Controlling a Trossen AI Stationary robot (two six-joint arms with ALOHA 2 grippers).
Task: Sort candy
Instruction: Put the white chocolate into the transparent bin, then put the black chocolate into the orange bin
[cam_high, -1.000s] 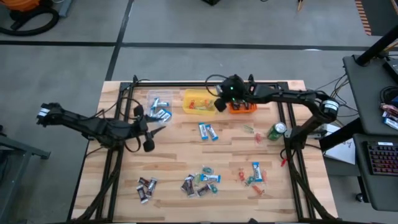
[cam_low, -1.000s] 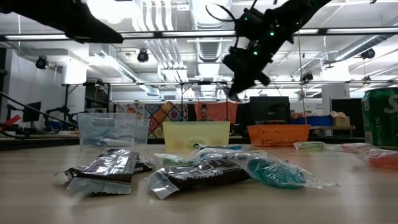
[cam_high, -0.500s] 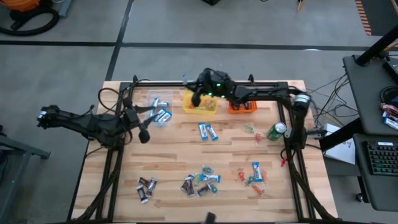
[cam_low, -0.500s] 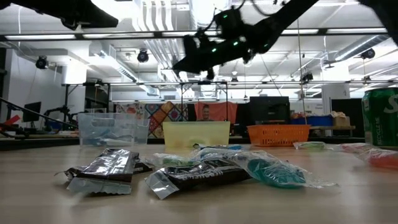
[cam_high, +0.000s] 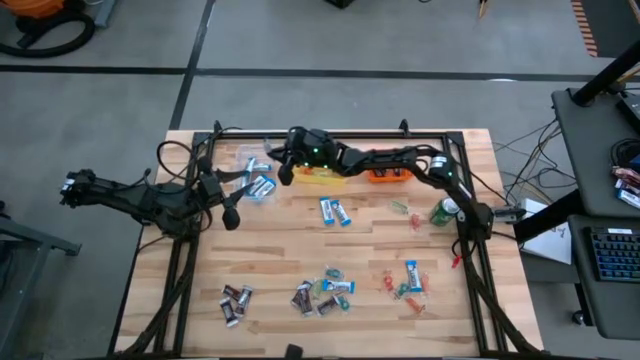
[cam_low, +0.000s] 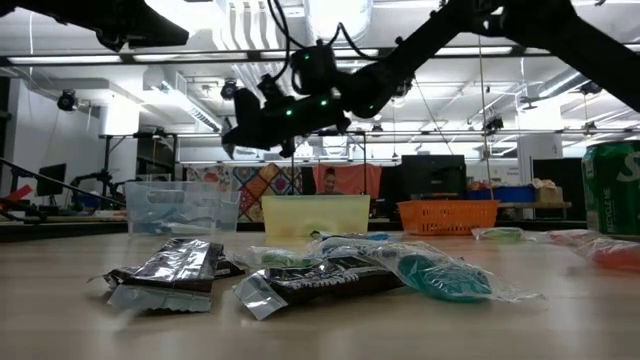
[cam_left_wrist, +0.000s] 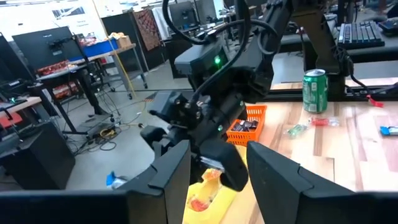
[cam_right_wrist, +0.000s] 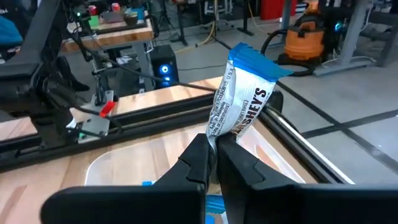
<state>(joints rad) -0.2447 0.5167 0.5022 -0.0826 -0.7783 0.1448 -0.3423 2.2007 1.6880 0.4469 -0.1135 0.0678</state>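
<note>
The right tool (cam_right_wrist: 213, 155) pinches a blue-and-white candy (cam_right_wrist: 242, 102) by one end above the clear tub (cam_high: 256, 170), probably to drop it with its matches. The left tool (cam_high: 232, 205) waits beside that tub, fingers spread and empty, while more candy lies scattered on the bench (cam_high: 290, 250).

wooden table (cam_high: 290, 245), scattered candy (cam_high: 335, 212), tubs (cam_high: 320, 168), can (cam_high: 444, 211)

Counts, placed relative to yellow tub (cam_high: 322, 168):
- Tubs: three – clear tub (cam_high: 256, 172) beside it, yellow itself, orange tub (cam_high: 390, 173) on other side.
- Green can (cam_high: 444, 211): one, past orange tub.
- Blue-and-white candy (cam_high: 335, 211) on table just below it: two.
- Robot arms: two.
</note>
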